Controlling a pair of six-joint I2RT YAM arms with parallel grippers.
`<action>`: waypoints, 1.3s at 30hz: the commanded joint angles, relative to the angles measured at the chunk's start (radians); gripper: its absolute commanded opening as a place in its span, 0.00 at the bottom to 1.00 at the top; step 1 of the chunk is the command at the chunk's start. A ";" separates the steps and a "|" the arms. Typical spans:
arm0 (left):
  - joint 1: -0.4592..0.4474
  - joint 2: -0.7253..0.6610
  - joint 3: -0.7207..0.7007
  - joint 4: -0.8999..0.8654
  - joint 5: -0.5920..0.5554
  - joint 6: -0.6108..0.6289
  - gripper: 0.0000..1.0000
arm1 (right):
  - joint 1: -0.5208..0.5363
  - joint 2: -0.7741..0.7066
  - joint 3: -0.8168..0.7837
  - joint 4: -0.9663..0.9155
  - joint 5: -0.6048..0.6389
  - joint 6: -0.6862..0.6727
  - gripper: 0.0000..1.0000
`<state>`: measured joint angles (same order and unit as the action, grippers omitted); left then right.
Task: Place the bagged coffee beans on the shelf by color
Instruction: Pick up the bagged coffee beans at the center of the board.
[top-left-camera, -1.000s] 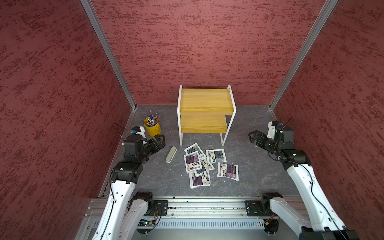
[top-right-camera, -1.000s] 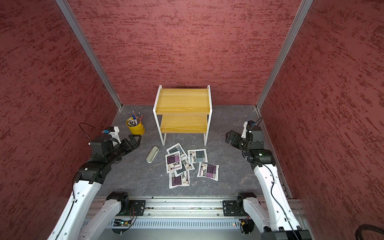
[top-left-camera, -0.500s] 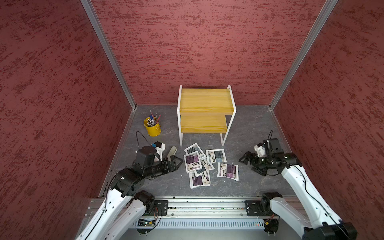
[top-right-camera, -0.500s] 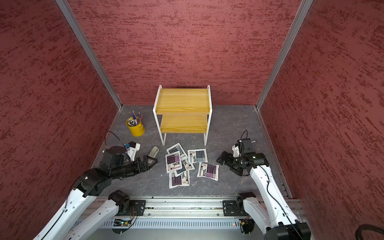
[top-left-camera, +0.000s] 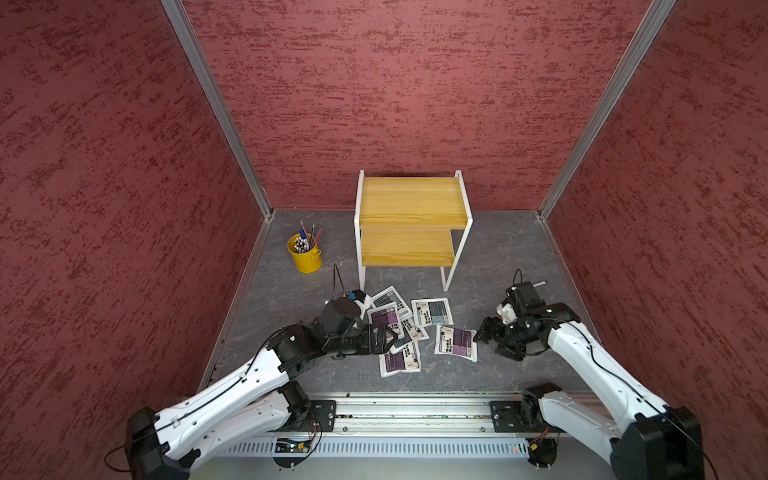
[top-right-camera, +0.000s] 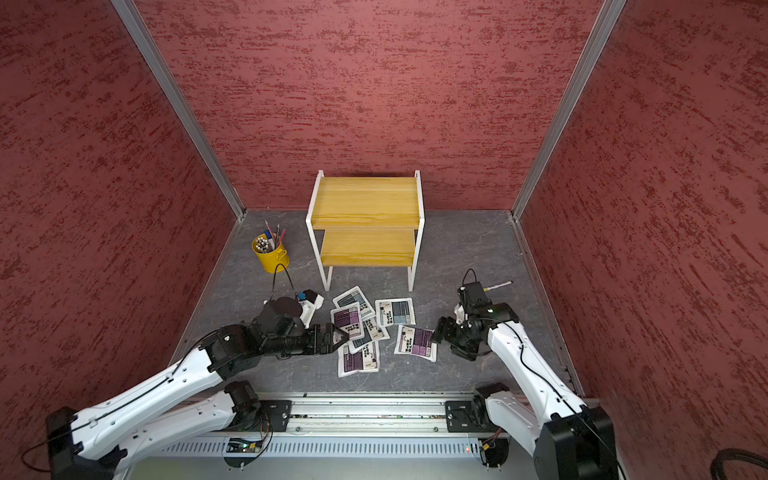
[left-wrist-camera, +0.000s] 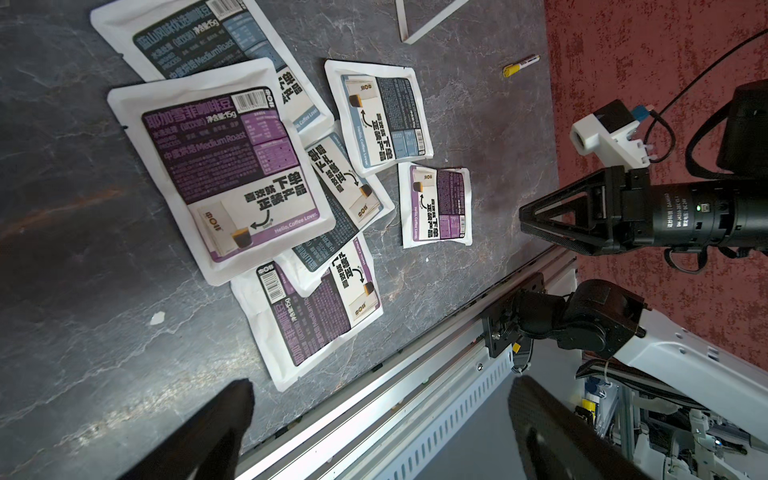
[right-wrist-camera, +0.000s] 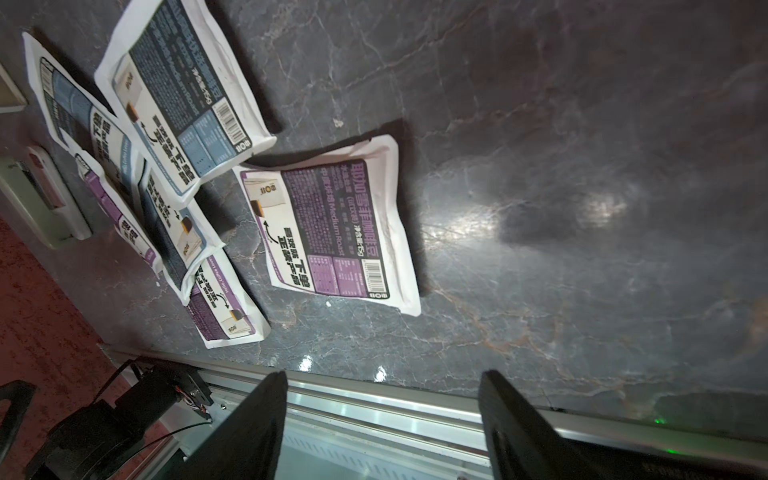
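Lying flat: glossy rect. pouches (top-left-camera: 455, 339), marbled tabletop (top-left-camera: 498, 257).

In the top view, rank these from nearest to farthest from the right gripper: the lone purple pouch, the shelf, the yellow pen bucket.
1. lone purple pouch, just beside the right gripper, front of the table.
2. shelf, back centre, against the wall.
3. yellow pen bucket, back, on the left arm's side.

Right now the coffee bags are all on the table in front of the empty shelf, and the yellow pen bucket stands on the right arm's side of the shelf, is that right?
Not quite. The yellow pen bucket stands on the left arm's side of the shelf, as both top views show. The rest holds: the coffee bags all lie on the table in front of the shelf, whose boards are bare.
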<state>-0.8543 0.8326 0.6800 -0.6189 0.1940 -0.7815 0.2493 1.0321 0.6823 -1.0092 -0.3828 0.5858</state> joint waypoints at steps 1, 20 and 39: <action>-0.009 -0.001 -0.023 0.100 -0.027 -0.002 1.00 | 0.027 0.016 -0.018 0.068 0.051 0.043 0.75; -0.009 -0.045 -0.096 0.244 -0.050 0.050 1.00 | 0.047 0.147 -0.097 0.253 0.059 0.055 0.48; -0.009 -0.168 -0.138 0.161 -0.099 0.026 1.00 | 0.080 0.173 -0.179 0.386 0.047 0.109 0.32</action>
<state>-0.8589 0.6743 0.5438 -0.4332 0.1055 -0.7544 0.3149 1.1919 0.5114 -0.6701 -0.3397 0.6815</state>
